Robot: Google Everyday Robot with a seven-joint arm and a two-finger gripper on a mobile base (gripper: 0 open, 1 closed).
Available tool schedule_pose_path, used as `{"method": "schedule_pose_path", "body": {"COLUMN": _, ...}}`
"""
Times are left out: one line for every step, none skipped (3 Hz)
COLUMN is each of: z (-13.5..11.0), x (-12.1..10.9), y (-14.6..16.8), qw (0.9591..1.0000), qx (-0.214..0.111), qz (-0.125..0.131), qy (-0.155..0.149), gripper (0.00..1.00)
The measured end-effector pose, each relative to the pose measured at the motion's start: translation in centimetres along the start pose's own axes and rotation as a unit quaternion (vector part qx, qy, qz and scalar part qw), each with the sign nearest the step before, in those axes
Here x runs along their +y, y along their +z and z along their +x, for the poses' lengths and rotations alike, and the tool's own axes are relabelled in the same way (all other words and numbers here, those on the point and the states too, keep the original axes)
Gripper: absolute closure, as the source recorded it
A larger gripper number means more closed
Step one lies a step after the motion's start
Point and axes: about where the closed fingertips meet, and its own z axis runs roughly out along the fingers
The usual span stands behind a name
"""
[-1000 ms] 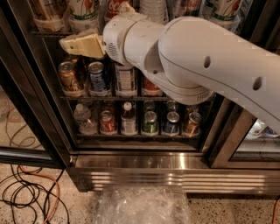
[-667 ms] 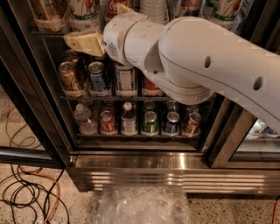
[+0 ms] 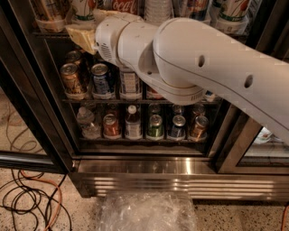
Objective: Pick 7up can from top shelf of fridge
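Fridge (image 3: 31, 103) door open, view looking in from the front. White arm (image 3: 212, 67) enters from 3 o'clock and crosses to 10 o'clock. The gripper (image 3: 77, 35) sits at 10–11 o'clock in the view, tan-coloured, right at the front rail of the top shelf (image 3: 47, 34). Cannot tell if it is open or closed, and no grasp is visible.

The 7up can (image 3: 83, 10) is on the top shelf at 11 o'clock, upright in a translucent tub. It is just above the gripper, at about 12 o'clock from it. Contact is unclear. A red Coca-Cola can (image 3: 124, 5) stands just beside it at its 3 o'clock. A similar pale can (image 3: 234, 9) stands at the 1 o'clock end of the same shelf.

On the middle rack, a bronze can (image 3: 72, 79) and a blue can (image 3: 103, 80) stand at 9 o'clock, the rest hidden by the arm. The lower rack holds a row of small cans and bottles, with a green can (image 3: 155, 127) near centre.

The ribbed steel base (image 3: 158, 182) is at 6 o'clock. Crumpled clear plastic (image 3: 144, 212) lies on the floor below it. Cables (image 3: 27, 200) lie at 8 o'clock.
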Motion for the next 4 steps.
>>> {"method": "schedule_pose_path", "body": {"z": 1.0, "x": 0.1, "y": 1.7, "qw": 1.0, "qx": 0.0, "qz": -0.001, "qy": 0.004, "gripper": 0.26}}
{"method": "schedule_pose_path", "body": {"z": 1.4, "x": -0.5, "y": 3.5, "qw": 1.0, "qx": -0.005, "qz": 0.005, "qy": -0.002, "gripper": 0.23}}
{"method": "schedule_pose_path", "body": {"z": 0.7, "x": -1.3, "y": 5.3, "qw": 0.9997, "qx": -0.017, "qz": 0.011, "qy": -0.012, "gripper": 0.31}}
{"method": "schedule_pose_path", "body": {"z": -0.8, "x": -2.4, "y": 6.8, "qw": 0.9989, "qx": -0.034, "qz": 0.019, "qy": -0.027, "gripper": 0.31}}
